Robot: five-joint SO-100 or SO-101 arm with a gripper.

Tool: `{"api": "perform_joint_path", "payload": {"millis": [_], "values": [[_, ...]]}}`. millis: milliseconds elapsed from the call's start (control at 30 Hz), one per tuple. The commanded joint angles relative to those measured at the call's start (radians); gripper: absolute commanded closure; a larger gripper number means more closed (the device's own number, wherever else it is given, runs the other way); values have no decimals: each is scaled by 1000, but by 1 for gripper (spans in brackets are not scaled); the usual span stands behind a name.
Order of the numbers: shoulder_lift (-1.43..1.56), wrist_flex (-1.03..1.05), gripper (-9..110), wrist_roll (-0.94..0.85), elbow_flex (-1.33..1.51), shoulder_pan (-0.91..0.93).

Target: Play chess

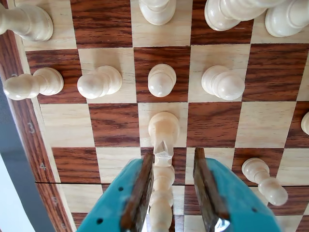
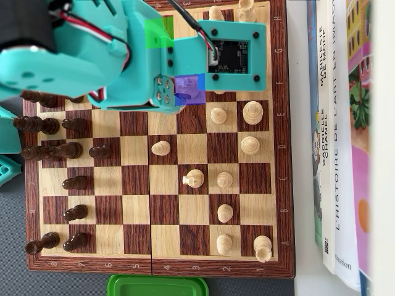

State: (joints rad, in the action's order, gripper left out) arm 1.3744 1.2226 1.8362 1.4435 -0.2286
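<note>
Overhead view: wooden chessboard (image 2: 163, 213) with about eleven dark pieces (image 2: 74, 151) along its left side and thirteen light pieces (image 2: 222, 180) showing on the right half; the teal arm (image 2: 92, 55) covers the top squares. A green lid (image 2: 157, 287) sits below the board, books (image 2: 339, 142) to its right. Wrist view: the gripper (image 1: 174, 162) is nearly shut, fingers either side of one light pawn (image 1: 163, 128), touching the left finger; four more pawns stand in the row beyond.
</note>
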Motion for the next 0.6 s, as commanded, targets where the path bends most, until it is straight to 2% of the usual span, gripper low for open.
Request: {"api": "perform_joint_path", "payload": {"millis": [0, 567], "values": [[-35, -8, 88, 8, -81, 5], [-71, 3, 88, 6, -109, 3]]}}
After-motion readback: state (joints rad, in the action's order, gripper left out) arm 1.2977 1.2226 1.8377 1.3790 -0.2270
